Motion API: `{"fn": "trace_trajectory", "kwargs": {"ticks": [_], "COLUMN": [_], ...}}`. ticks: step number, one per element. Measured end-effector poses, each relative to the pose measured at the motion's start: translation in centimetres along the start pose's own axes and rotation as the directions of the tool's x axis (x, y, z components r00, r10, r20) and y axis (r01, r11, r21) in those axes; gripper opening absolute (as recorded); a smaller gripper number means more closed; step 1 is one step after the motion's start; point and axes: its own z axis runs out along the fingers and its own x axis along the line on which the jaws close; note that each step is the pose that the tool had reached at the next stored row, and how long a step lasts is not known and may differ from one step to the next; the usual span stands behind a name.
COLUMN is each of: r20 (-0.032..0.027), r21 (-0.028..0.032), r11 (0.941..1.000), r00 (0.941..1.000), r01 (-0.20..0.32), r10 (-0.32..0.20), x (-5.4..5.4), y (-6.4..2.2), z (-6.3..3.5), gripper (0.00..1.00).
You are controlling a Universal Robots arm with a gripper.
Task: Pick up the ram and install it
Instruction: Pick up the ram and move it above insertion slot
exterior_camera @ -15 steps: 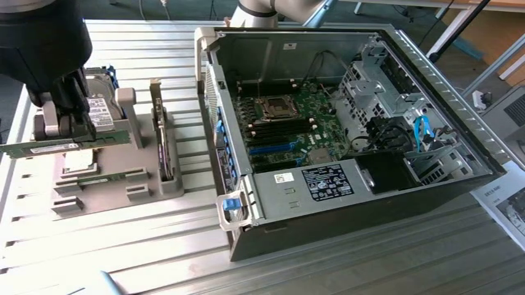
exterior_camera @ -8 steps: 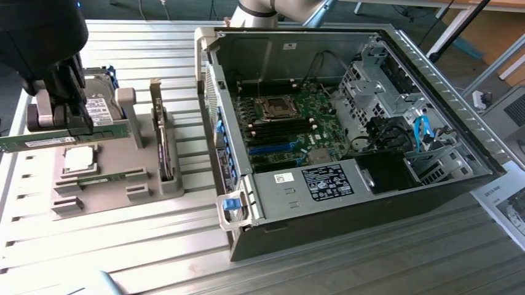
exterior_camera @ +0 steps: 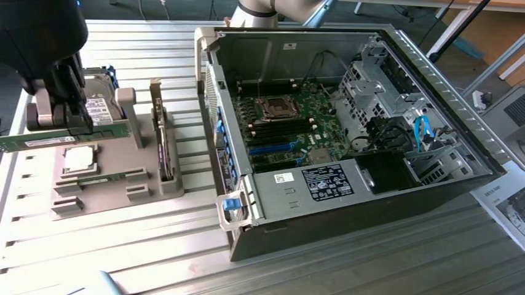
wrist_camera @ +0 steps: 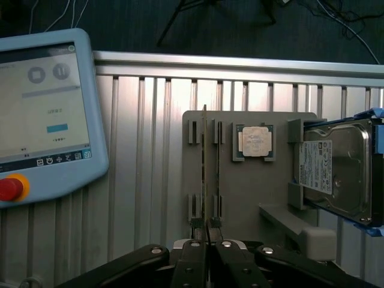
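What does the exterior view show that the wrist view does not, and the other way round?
The exterior view adds the open computer case, its motherboard and a blue cable. The wrist view adds a pendant's screen and its red button. Both share the claw shut on the ram, the grey tray, the silver processor and the hard drive.

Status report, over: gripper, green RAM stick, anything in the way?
Black gripper shut on thin green RAM stick. Stick level above grey holder tray. Upright expansion card with metal bracket stands between stick and open black computer case.
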Motion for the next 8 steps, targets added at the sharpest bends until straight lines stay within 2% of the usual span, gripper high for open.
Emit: {"fn": "trace_trajectory", "kwargs": {"ticks": [8], "r20": [0.0], "r21": [0.0001], "r11": [1.0], "r00": [1.0], "r01": [0.0], "r10": [0.0], "x": [-0.01], "y": [0.01], "z": [-0.26], "gripper": [0.12]}}
